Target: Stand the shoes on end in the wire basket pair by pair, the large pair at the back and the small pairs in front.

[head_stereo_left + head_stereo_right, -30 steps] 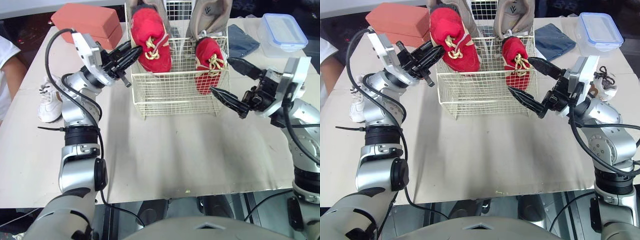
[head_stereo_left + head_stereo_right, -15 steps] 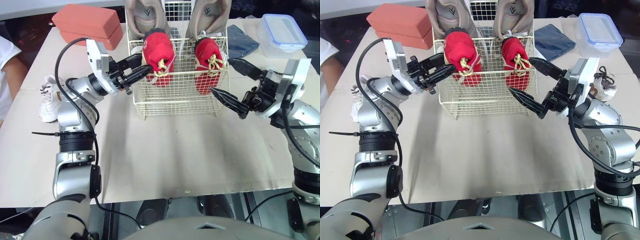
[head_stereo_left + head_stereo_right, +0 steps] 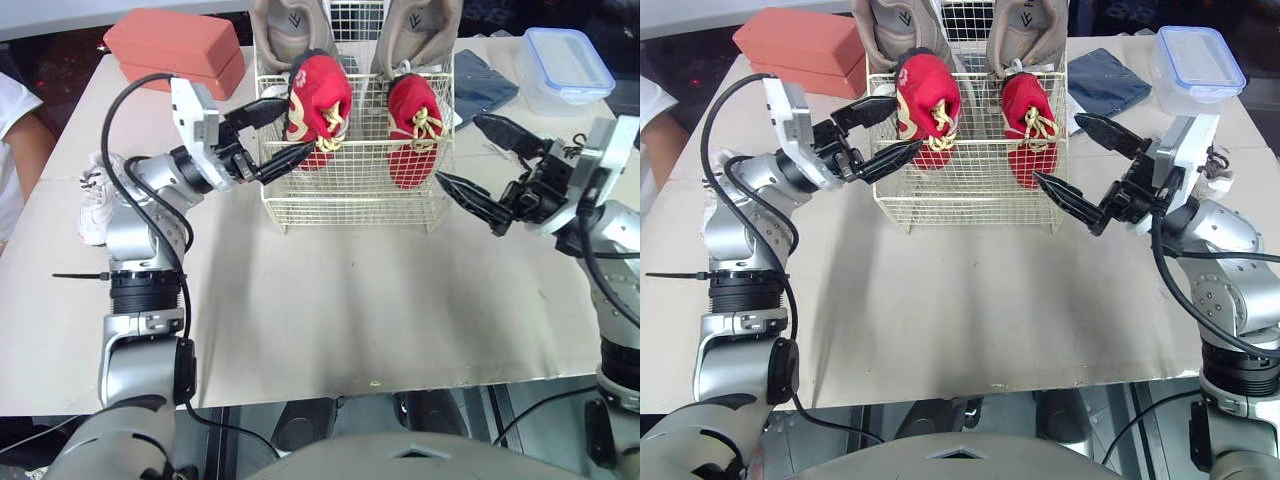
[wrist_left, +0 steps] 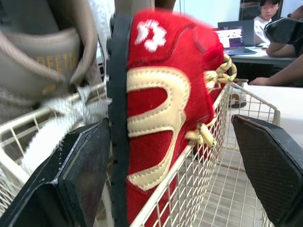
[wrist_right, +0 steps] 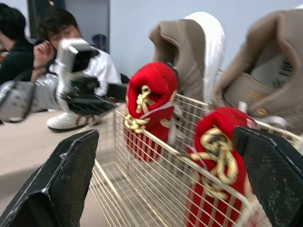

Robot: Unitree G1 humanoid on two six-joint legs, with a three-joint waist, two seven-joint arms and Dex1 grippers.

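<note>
Pale tabletop (image 3: 330, 320) carries everything, and at its far middle sits the white wire basket (image 3: 350, 200). The large tan pair (image 3: 282, 25) stands on end along the basket's back. In front of it stand two small red shoes with yellow laces. The left red shoe (image 3: 320, 95) is tilted, sole turned toward the basket's left wall, while the right red shoe (image 3: 413, 135) is straighter, laces facing me.

My left pincer (image 3: 275, 133) has its fingers apart at that left wall, and the wrist view shows the tilted shoe between them. Whether either finger touches it I can't tell. My right pincer (image 3: 456, 148) hangs just beside the right wall, fingers wide apart, holding nothing.

The risk as I judge it: the tilted shoe isn't settled, so a careless pull-back could snag a lace or the wire and tip it over.

A small white sneaker (image 3: 95, 195) lies on the tabletop by my left arm, its likely mate (image 3: 1212, 160) behind my right — front space looks open. Further out are a terracotta box (image 3: 175, 45), a folded blue cloth (image 3: 480, 80) and a clear lidded plastic tub (image 3: 568, 65).
</note>
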